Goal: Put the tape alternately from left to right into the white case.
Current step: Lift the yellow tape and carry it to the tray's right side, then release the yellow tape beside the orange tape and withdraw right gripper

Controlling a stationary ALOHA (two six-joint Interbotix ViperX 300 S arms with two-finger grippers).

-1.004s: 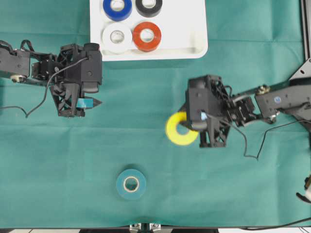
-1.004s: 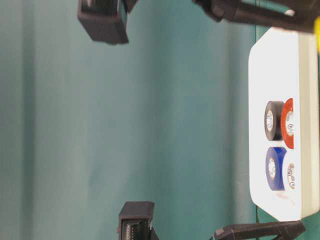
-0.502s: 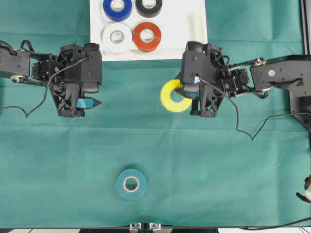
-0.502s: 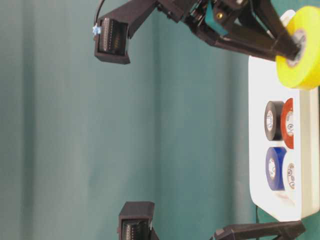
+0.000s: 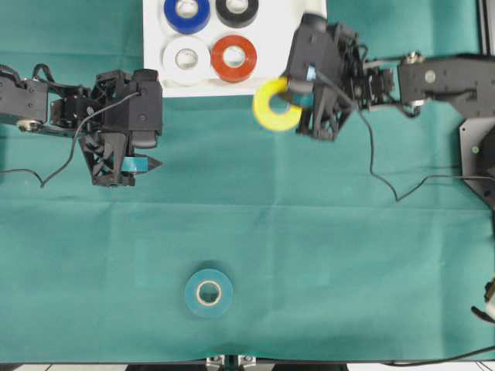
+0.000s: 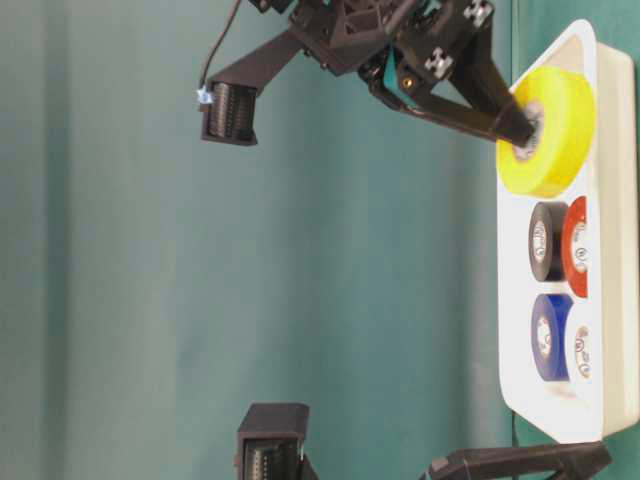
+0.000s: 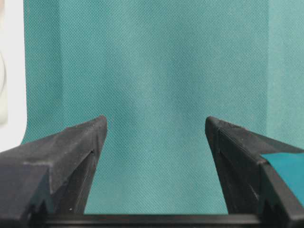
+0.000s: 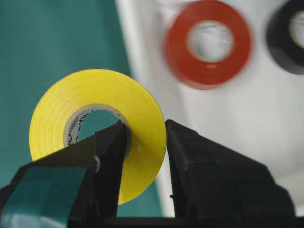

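Yellow roll (image 5: 276, 104) lies flat-ish w/ its hole facing up, slightly tilted, held in the air at the near edge of the white case (image 5: 309, 77), partly over its rim. Right gripper (image 5: 298, 99) is clamped on the roll's wall: one finger thru the core, other outside. Right arm reaches in from the case's right side, wrist rolled. In the case: blue (image 5: 186, 13), black (image 5: 237, 10), white (image 5: 186, 59), red-orange (image 5: 233, 58) rolls, all flat. Teal roll (image 5: 208, 293) sits flat on the green cloth (image 5: 348, 270), well apart from the case. Left gripper (image 5: 130, 166) hovers left of the case, jaws wide, nothing in them.
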